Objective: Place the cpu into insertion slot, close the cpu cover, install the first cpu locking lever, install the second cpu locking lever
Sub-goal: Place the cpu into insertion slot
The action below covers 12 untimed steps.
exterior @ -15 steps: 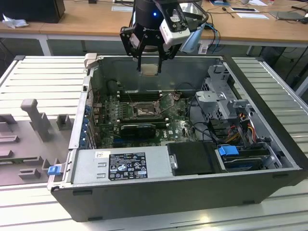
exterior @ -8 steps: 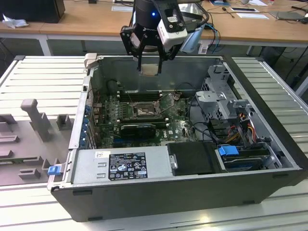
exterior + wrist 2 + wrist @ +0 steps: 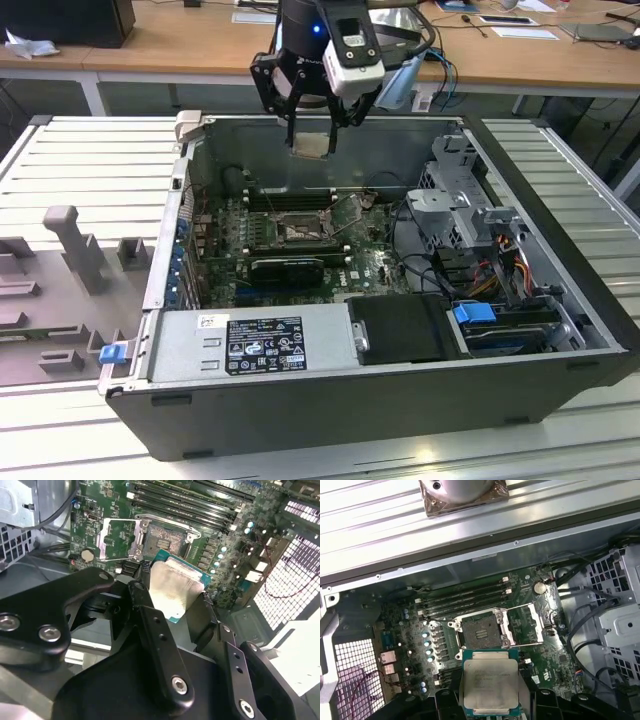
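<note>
Above the insertion slot (image 3: 481, 631), fingers (image 3: 150, 625) grasp the cpu (image 3: 490, 680); cpu cover (image 3: 536, 622) stands open.

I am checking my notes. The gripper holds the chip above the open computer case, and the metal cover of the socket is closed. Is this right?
One point is wrong: the metal cover is open, swung to the side of the bare socket, as the first wrist view shows. The gripper does hold the chip above the open computer case.

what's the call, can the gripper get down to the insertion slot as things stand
Probably yes: the gripper holds the cpu above the open case, the cpu cover is flipped open beside the insertion slot, nothing lies over it.
</note>
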Available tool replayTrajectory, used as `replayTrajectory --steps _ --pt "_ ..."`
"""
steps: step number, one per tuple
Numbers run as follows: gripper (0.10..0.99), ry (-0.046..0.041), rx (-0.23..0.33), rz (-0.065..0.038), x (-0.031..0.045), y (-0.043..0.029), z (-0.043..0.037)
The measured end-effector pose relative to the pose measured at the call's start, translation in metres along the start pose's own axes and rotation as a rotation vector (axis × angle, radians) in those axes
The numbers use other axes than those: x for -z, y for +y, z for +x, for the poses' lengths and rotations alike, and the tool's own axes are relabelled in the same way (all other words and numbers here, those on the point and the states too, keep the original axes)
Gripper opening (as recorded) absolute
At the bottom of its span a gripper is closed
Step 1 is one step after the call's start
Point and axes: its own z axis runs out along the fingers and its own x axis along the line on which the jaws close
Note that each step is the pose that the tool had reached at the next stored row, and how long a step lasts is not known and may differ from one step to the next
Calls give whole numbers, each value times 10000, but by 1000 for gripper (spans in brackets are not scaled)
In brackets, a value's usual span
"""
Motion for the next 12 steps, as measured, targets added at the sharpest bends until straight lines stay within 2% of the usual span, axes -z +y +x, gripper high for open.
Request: replayTrajectory --steps 12 --pt "529 -92 -1024 -21 0 0 0"
